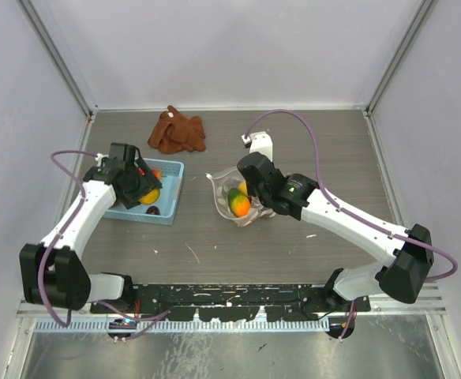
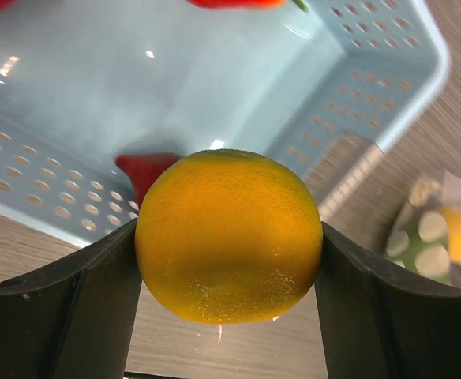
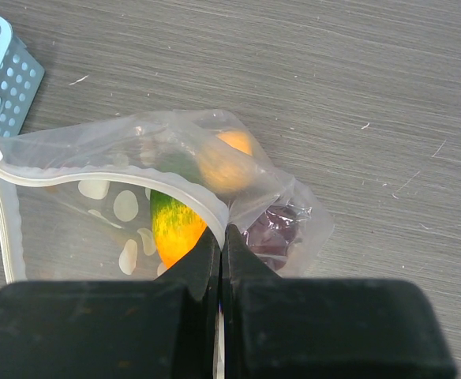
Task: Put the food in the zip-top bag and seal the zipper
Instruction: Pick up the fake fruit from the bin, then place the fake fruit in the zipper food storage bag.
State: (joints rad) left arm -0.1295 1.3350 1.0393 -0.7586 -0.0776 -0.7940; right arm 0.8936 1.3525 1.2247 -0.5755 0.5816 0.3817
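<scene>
Holding the limp, slippery bag (image 3: 96, 154) mid-table, mouth gaping toward the basket (image 2: 357, 103), the right gripper (image 3: 221, 237) pinches its stiffer zipper strip (image 3: 6, 229), likely the surest handhold. The left gripper (image 2: 229, 237) clamps a light, firm orange (image 2: 229, 197) above the basket; it is round, with no long axis.

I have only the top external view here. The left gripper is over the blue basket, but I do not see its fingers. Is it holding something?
Observer: Yes. On the left wrist view the left gripper is shut on a round orange fruit, with the blue basket behind it.
Operator: And the right gripper at the bag?
Observer: It is pinched shut on the zipper, at the rim of the open mouth.
Operator: Is anything beside the green-orange piece inside?
Observer: A dark purple piece lies deeper in the bag.
</scene>
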